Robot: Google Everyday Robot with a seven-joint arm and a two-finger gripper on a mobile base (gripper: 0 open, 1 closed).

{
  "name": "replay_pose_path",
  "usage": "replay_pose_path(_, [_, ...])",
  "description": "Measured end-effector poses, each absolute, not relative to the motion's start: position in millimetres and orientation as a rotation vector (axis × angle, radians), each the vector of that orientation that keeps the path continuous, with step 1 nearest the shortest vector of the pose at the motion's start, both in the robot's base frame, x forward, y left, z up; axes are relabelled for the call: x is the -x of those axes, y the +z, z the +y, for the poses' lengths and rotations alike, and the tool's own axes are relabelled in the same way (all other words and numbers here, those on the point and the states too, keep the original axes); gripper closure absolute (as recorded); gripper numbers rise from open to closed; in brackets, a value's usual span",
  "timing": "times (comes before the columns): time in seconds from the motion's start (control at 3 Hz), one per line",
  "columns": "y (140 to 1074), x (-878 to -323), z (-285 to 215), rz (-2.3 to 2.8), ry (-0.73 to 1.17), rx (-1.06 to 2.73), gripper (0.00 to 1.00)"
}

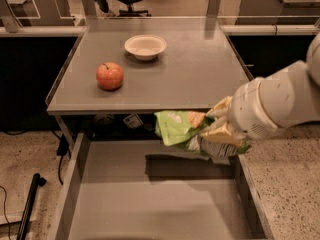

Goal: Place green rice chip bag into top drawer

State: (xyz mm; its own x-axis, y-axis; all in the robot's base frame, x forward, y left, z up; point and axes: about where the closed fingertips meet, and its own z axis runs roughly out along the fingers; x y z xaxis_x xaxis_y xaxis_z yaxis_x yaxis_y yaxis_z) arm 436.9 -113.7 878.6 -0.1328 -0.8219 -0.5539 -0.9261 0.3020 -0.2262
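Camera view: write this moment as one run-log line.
gripper: shut on crumpled green foil rice chip bag | place: above open grey metal top drawer
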Motion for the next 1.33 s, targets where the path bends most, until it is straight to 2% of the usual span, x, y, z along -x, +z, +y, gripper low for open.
replay_pose_path(0.67, [795.5, -399.4, -78.6, 1.972, 0.387, 1.589, 1.00])
replay_pose_path(1.33, [713.7, -412.5, -51.7, 1.838, 0.328, 1.610, 1.00])
